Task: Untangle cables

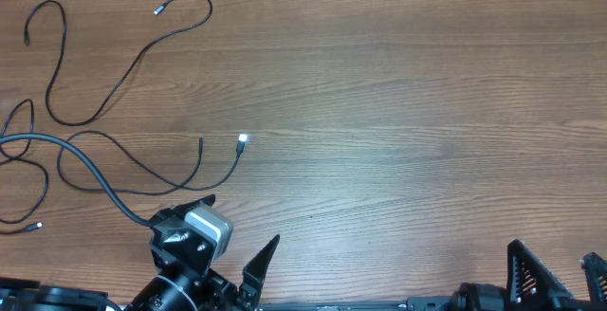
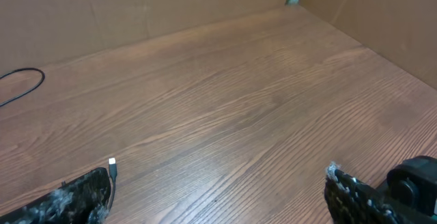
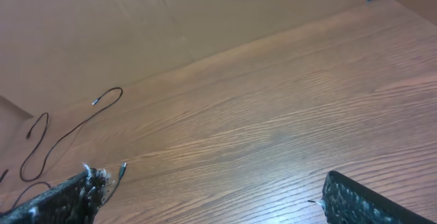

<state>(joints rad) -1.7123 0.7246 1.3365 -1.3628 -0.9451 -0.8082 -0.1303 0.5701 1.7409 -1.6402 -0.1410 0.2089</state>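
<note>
The left gripper (image 1: 244, 218) hangs high over the table (image 1: 408, 112) with its jaws spread wide and nothing between them. The cables (image 1: 142, 55) lie as loose strands ahead of it and to its left. One white plug tip (image 1: 243, 141) rests just ahead of its fingers, apart from them. The right gripper (image 1: 552, 252) is likewise spread and empty, with the cables well to its left. The strands seem to cross near the edge, though this is unclear.
</note>
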